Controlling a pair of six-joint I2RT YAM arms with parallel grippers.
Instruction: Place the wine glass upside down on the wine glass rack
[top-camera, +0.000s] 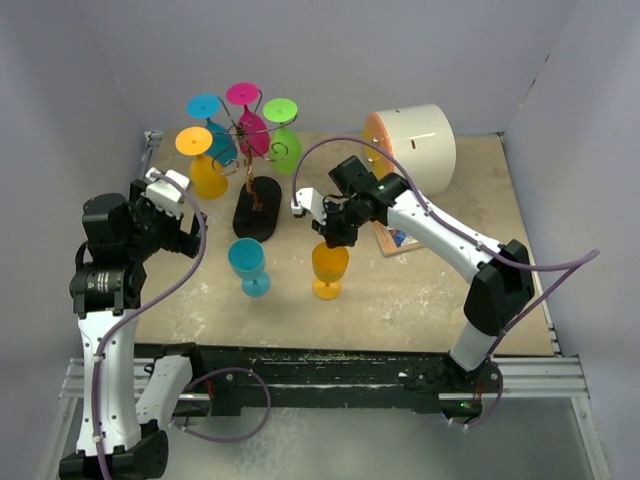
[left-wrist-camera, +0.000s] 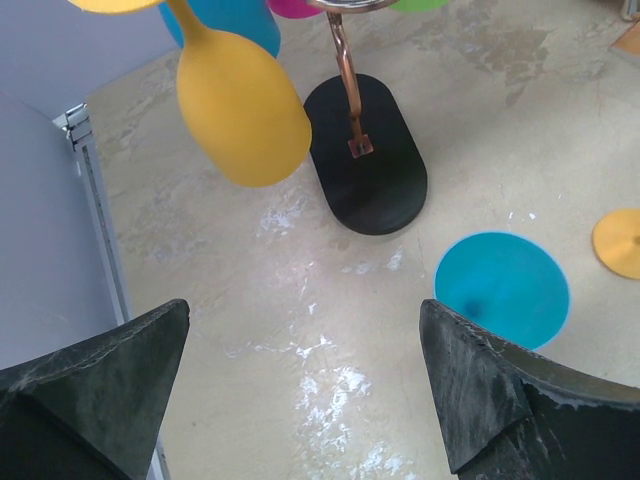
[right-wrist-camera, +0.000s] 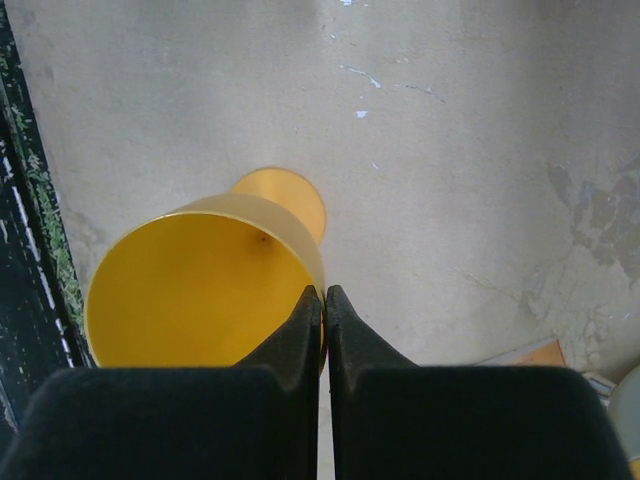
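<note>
An orange wine glass (top-camera: 330, 268) stands upright on the table, right of the rack's base. My right gripper (top-camera: 335, 238) comes down on it from above. In the right wrist view the gripper (right-wrist-camera: 324, 292) is shut on the rim of the orange glass (right-wrist-camera: 200, 290), one finger inside the bowl and one outside. The wine glass rack (top-camera: 257, 208) stands at the back left, with several coloured glasses hanging upside down on its arms. My left gripper (top-camera: 185, 230) hovers left of the rack, open and holding nothing (left-wrist-camera: 305, 320).
A blue glass (top-camera: 248, 264) stands upright in front of the rack's black base (left-wrist-camera: 368, 155). A yellow glass (left-wrist-camera: 240, 110) hangs on the rack's left side. A white cylinder with an orange face (top-camera: 415, 148) lies at the back right, a flat card (top-camera: 395, 238) in front of it.
</note>
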